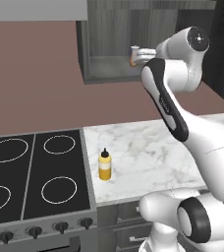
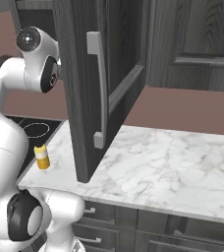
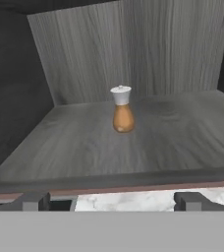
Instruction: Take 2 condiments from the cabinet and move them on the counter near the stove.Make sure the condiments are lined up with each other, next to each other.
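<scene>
In the left base view the yellow bottle (image 1: pixel 104 165) stands upright on the marble tabletop (image 1: pixel 148 147), just beside the right edge of the stove (image 1: pixel 35 172). The white arm (image 1: pixel 170 103) reaches up to the open cabinet (image 1: pixel 109 44), where the small brown shaker (image 1: pixel 133 55) sits on the shelf just past the hand. In the right base view the bottle (image 2: pixel 42 156) is near the tabletop's (image 2: pixel 158 157) left end, with a burner ring of the stove (image 2: pixel 35 129) behind it, and the open cabinet door (image 2: pixel 92 83) hangs over the tabletop. In the hand view the shaker (image 3: pixel 122 109) stands upright near the middle of the cabinet shelf (image 3: pixel 182 138), apart from the walls. The fingers (image 3: pixel 111 200) are spread wide at the shelf's front edge, well short of the shaker, and hold nothing.
</scene>
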